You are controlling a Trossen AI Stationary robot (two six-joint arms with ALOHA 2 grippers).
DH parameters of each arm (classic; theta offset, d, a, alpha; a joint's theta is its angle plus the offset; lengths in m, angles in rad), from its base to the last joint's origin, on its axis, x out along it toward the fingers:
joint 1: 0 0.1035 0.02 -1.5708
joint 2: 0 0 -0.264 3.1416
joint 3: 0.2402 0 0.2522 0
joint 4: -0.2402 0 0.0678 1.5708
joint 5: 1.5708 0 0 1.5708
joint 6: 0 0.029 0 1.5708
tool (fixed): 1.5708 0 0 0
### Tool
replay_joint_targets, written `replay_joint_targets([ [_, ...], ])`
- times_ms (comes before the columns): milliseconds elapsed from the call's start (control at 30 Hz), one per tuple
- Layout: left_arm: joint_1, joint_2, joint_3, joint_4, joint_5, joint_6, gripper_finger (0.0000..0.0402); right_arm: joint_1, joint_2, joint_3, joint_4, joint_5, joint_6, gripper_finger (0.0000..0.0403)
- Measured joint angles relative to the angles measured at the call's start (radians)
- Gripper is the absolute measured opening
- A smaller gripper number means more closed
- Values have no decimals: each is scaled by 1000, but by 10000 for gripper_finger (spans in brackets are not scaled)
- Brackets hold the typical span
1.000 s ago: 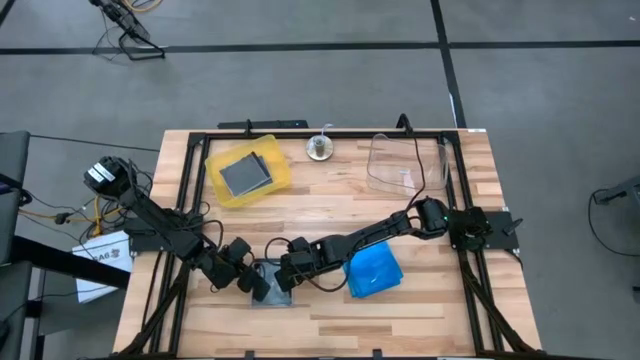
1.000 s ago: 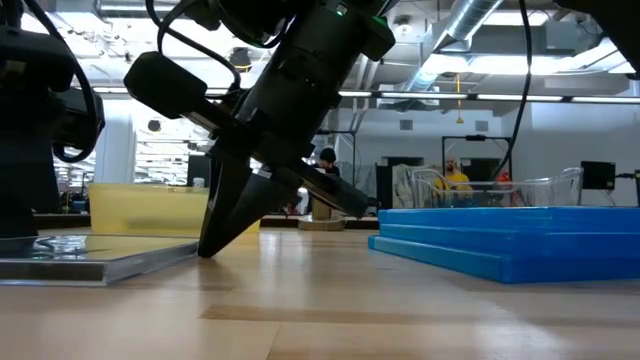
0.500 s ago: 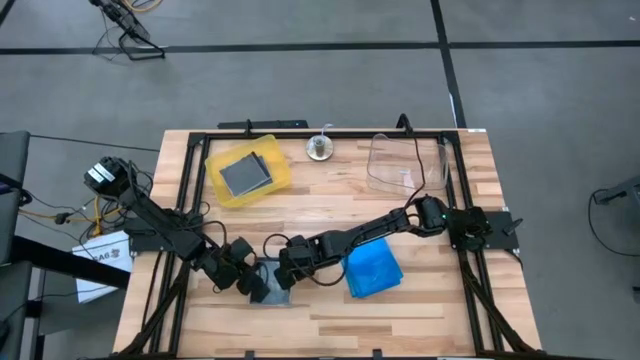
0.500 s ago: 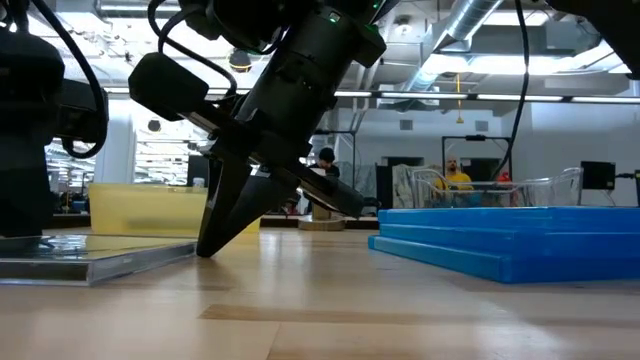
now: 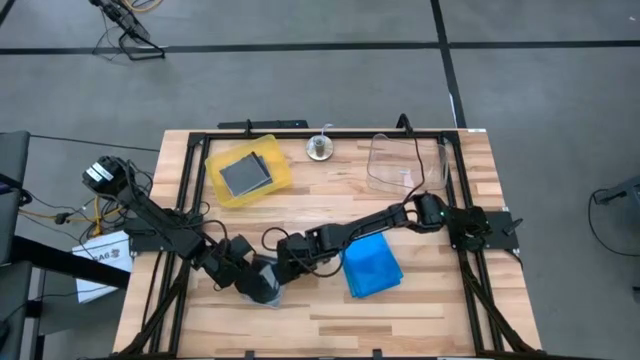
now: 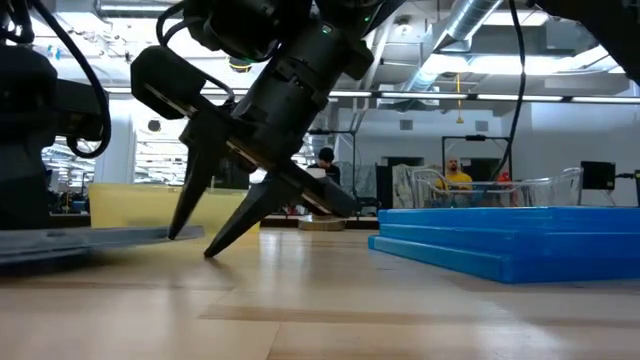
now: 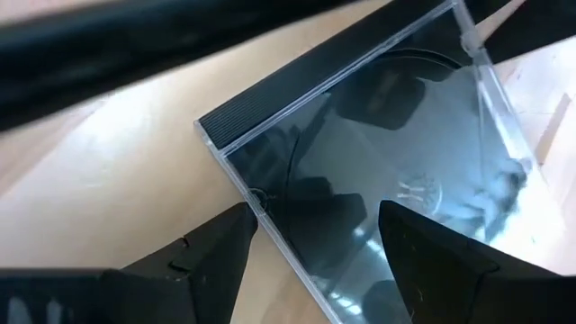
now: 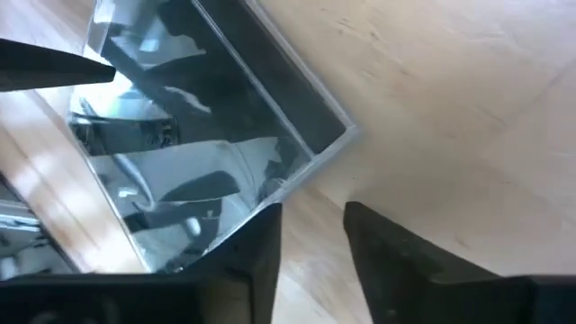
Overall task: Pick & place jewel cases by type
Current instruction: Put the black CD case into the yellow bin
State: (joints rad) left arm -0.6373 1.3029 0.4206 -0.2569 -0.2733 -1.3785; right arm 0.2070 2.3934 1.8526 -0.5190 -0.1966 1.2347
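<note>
At table's 7 o'clock, left gripper [image 5: 262,290] w/ fingers apart straddles grey jewel case [image 7: 378,180] — pick step, closing looks next — right gripper [image 6: 190,240], also spread, just beside at 3 o'clock.

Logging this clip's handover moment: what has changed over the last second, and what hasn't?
The right gripper has opened, its fingers now spread beside the grey jewel case. In the low view the case's near edge has risen off the table, the left gripper astride it. The blue jewel cases, yellow tray and clear bin stayed put.
</note>
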Motion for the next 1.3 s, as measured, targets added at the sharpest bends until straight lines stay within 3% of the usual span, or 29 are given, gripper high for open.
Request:
replay_joint_targets([
  [200,0,0,0,-30,-10,23,242,0,1,-3,60,-15,48,177],
  [433,0,0,-3,-24,-19,28,242,-5,6,-6,150,-30,74,199],
  [767,-1,0,-6,24,-34,13,243,-7,82,-2,438,-67,202,186],
  [967,0,-13,-7,36,-28,2,243,14,128,3,641,43,328,174],
  [1100,0,-23,-7,41,-19,-11,243,14,129,4,636,127,347,172],
  [1300,0,-29,-7,40,-19,-12,242,0,129,3,641,116,373,166],
])
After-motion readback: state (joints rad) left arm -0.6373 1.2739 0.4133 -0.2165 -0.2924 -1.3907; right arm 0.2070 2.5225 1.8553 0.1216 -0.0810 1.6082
